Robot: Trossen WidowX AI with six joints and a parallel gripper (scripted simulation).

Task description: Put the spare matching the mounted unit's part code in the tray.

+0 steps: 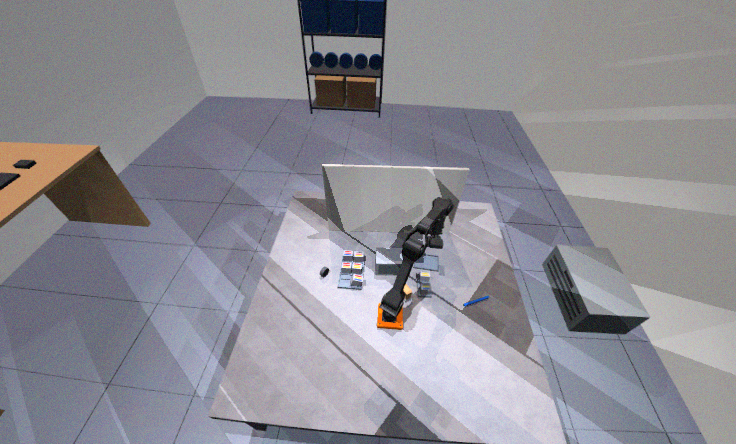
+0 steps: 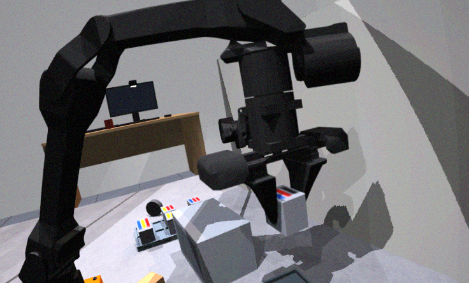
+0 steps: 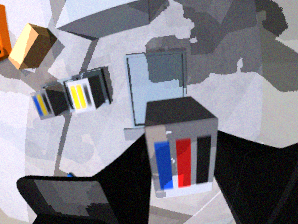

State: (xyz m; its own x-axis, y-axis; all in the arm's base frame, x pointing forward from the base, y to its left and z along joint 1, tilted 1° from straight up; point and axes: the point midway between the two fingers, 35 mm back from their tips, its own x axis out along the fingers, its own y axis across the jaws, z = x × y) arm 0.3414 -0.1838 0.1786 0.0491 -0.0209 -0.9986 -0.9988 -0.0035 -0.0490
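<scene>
Hanging upright in the black claw, the small grey block spare with blue, red and black stripes has its striped face up, long axis vertical, clamped between both fingers above the bench. In the wrist view the pale blue shallow tray lies beneath it, holding nothing. The grey rack of other striped spares sits well apart.

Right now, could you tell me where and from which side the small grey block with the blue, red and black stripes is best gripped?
Grip the grey striped block on its two flat upright sides, coming straight down from above. The pincer already straddles it that way, striped top face left visible between the fingers.
</scene>
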